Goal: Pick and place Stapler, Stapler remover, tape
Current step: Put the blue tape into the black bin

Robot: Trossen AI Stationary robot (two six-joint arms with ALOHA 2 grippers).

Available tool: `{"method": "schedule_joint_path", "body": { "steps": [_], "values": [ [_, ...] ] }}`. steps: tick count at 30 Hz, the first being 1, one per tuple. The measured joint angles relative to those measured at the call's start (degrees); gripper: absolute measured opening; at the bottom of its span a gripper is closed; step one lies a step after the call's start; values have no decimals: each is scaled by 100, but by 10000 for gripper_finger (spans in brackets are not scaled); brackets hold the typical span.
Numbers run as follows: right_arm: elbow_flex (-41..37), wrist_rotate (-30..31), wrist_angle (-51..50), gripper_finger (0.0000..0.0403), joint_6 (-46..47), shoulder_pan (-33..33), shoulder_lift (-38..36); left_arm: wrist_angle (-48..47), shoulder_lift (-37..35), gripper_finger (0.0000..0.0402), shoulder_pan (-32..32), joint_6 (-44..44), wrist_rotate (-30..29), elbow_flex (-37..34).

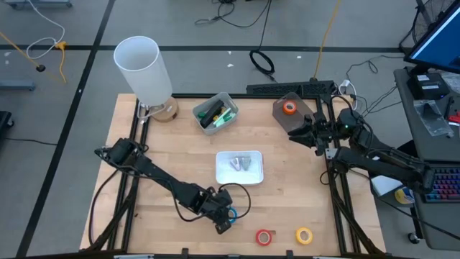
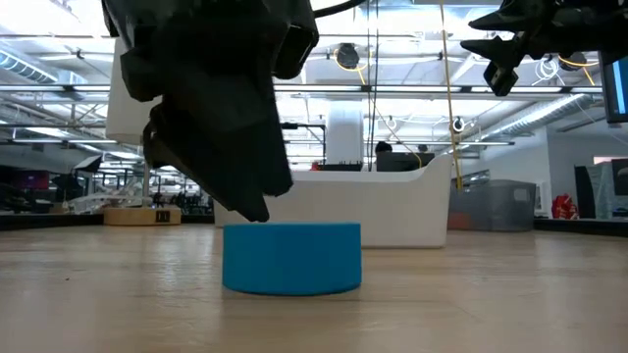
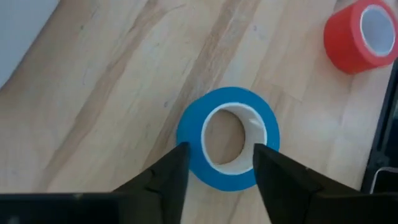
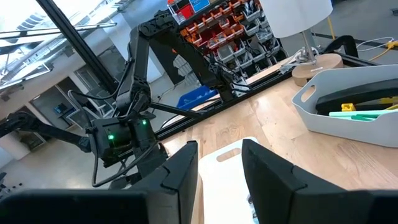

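I am bringing the left gripper [image 3: 216,163] down over the blue tape roll [image 3: 229,137] lying flat on the wooden table [image 1: 172,155], its fingers part-open astride the near wall, gripping nothing yet.

The roll is looking light, stiff and smooth-sided, so I am judging a pinch across one wall, through the centre hole, as the surest hold. The red roll [image 1: 265,237] is sitting near the blue one, toward the table's front edge, leaving open room elsewhere; the right gripper [image 1: 314,138] is waiting well apart, empty and part-open.

4 tape rolls: orange [image 1: 289,108], blue [image 1: 229,213], red [image 1: 265,237], yellow [image 1: 304,234]; 3 trays [image 1: 240,173]; 1 lamp [image 1: 143,68].
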Motion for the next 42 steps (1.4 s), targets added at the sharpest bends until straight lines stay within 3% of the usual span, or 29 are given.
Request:
{"method": "schedule_joint_path", "body": {
  "steps": [9, 28, 32, 42],
  "values": [
    [0, 0, 1, 116, -4, 0, 0, -35, -2, 110, 84, 374, 196, 0],
    [0, 0, 1, 116, -47, 0, 0, -23, -2, 106, 243, -83, 543, 0],
    [0, 0, 1, 116, -13, 0, 0, -70, -2, 115, 252, -482, 532, 0],
    [0, 2, 3, 116, -8, 0, 0, -55, -9, 181, 265, -881, 657, 0]
  ]
}}
